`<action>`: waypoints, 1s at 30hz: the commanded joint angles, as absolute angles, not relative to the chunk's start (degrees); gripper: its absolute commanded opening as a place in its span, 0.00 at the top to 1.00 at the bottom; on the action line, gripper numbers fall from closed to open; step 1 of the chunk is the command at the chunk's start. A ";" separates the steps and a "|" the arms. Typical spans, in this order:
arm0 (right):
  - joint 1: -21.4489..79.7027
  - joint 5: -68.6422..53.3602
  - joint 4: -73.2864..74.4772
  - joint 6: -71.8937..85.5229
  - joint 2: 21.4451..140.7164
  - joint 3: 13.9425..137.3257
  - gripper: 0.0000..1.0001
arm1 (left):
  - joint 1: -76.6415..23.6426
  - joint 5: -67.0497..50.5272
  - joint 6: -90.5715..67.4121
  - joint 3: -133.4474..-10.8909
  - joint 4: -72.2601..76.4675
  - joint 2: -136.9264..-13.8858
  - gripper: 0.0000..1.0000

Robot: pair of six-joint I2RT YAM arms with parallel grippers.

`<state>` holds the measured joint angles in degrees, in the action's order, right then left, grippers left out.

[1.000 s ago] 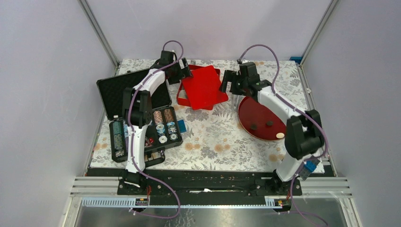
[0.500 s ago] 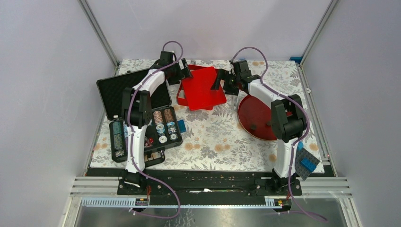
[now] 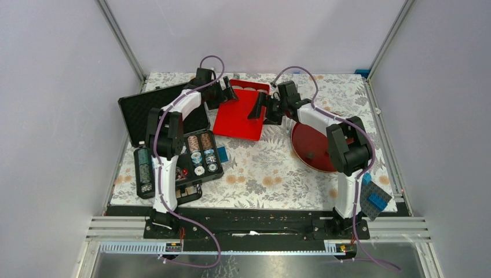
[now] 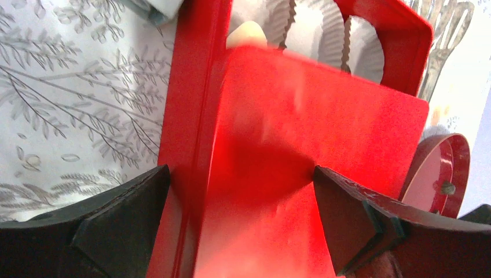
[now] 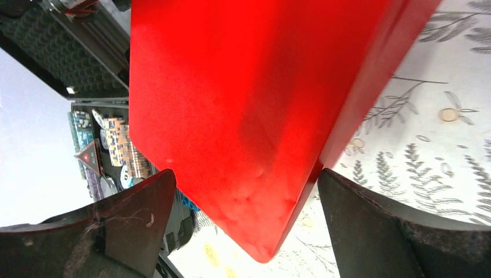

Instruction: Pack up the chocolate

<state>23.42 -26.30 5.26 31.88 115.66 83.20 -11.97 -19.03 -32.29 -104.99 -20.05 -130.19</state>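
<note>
— Where are the claws?

— My left claw (image 4: pixel 240 171) is at the far left corner of the red box (image 4: pixel 194 69). Its fingers are spread wide over the box wall, and I see nothing pinched. My right claw (image 5: pixel 246 172) is spread just as wide, with a corner of the red lid (image 5: pixel 231 104) between its fingers. I cannot tell whether it grips the lid or only straddles it.

— And beyond them?

— The lid lies skewed across the box, covering the near part and leaving the far end showing. There I see a row of white paper cups (image 4: pixel 315 26). One pale chocolate (image 4: pixel 246 36) sits at the left end of the row in my left wrist view, either in a cup or against one. The cups beside it look bare, as far as the lid lets me see.

— The rest of the chocolate?

— It's on the round red dish (image 3: pixel 304 136), right of the box on the counter (image 3: pixel 272 168). From above I make out one dark chocolate (image 3: pixel 310 155). My right arm covers part of the dish, so there may be more.

— So how far along?

— Late, I judge: the lid is going on. One piece is in the box, at least one is out on the dish, and some cups look unfilled. The lid now needs to be squared up and closed on the box. The black case (image 3: pixel 139 113) at left has no part in it.
</note>
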 commanded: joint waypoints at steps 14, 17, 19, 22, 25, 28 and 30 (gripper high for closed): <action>25.05 -18.86 5.85 27.64 111.53 82.84 0.00 | -16.78 -21.61 -33.32 -90.97 -13.10 -118.19 0.01; 25.10 -18.71 7.40 26.78 112.67 84.55 0.00 | -16.91 -22.00 -33.46 -90.68 -13.11 -118.39 0.02; 25.05 -19.57 7.43 26.62 113.25 84.62 0.00 | -17.34 -22.33 -33.49 -90.07 -13.17 -118.19 0.02; 25.05 -20.03 6.18 26.80 112.76 82.48 0.00 | -18.43 -22.30 -33.55 -88.12 -12.64 -116.85 0.02; 25.06 -20.21 5.78 26.37 111.61 79.90 0.00 | -19.32 -23.12 -35.06 -84.25 -10.77 -114.73 0.02; 25.03 -19.19 5.80 25.03 109.62 76.18 0.00 | -20.48 -23.40 -36.03 -79.64 -8.23 -111.81 0.03; 25.05 -18.91 5.75 24.46 108.26 73.18 0.00 | -21.70 -22.81 -35.99 -77.34 -7.98 -110.18 0.03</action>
<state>24.32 -18.35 7.81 26.17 112.88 77.38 -17.30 -17.80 -33.17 -80.88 -10.57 -115.46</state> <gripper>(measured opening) 0.993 0.979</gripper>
